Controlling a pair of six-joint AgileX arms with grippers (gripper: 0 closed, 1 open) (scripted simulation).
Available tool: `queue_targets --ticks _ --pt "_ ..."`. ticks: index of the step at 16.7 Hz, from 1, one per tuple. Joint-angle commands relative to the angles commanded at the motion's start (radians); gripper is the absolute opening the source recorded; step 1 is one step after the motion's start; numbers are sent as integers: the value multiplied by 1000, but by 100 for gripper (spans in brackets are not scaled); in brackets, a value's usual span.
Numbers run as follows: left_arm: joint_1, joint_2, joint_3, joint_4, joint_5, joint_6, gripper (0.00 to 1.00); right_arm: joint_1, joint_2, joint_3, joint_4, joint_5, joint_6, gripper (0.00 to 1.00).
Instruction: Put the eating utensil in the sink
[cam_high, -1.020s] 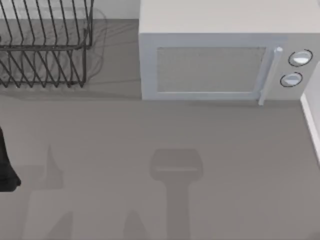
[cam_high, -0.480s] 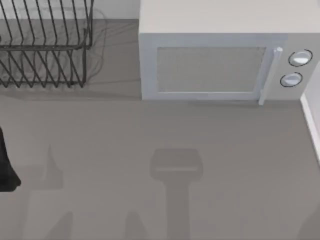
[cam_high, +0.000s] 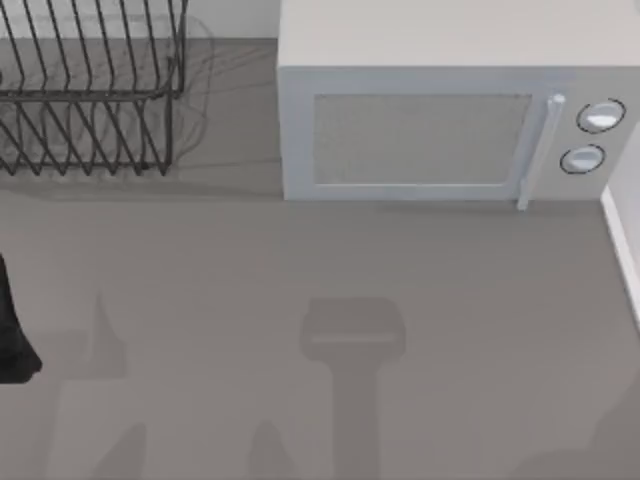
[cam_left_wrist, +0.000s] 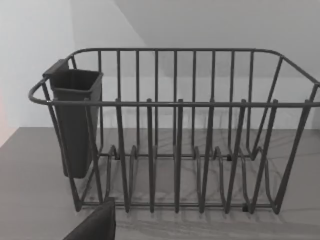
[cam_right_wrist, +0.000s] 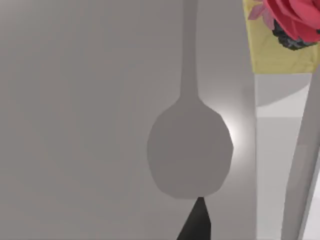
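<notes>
Observing the right gripper (cam_right_wrist: 197, 224) in the right wrist view as one dark pointed tip hanging over the grey table (cam_right_wrist: 75, 125). Recording its opening as cannot tell, wide or narrow, and finding nothing visibly held. Locating the spoon (cam_right_wrist: 190, 150) lying flat on the table directly ahead of that tip, with the rounded end of the bowl nearest the gripper and the handle running straight away from it. Noting tip and bowl rim meeting in the picture, but being unable to tell whether touching or hanging above. Noting a white ledge (cam_right_wrist: 272, 150) running alongside the spoon, off to one side of the gripper, near the bowl yet apart from it. Noting a yellow object (cam_right_wrist: 275, 55) with a red and dark pattern, farther from the gripper than the bowl, beside the handle and apart from it. Seeing the left arm (cam_high: 15, 330) sitting at the left edge of the top view, well apart from the microwave (cam_high: 440, 130). Seeing a dark corner of the left gripper (cam_left_wrist: 95, 225) in the left wrist view, and recording its opening also as cannot tell. Finding, straight ahead of that gripper across a strip of bare table, an upright wire dish rack (cam_left_wrist: 175, 125), with a dark cutlery holder (cam_left_wrist: 75, 120) hanging at one end of it.
</notes>
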Motion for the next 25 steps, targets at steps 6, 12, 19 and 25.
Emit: queue_targets --ticks 6,12,19,25 --pt "0 0 0 0 0 0 100 115 345 470 -162 5 98 0" --pt "0 0 0 0 0 0 100 274 762 1124 -354 7 261 0" --pt "0 0 0 0 0 0 100 416 1071 1579 -483 12 432 0" --pt "0 0 0 0 0 0 100 432 1099 1617 -493 13 453 0"
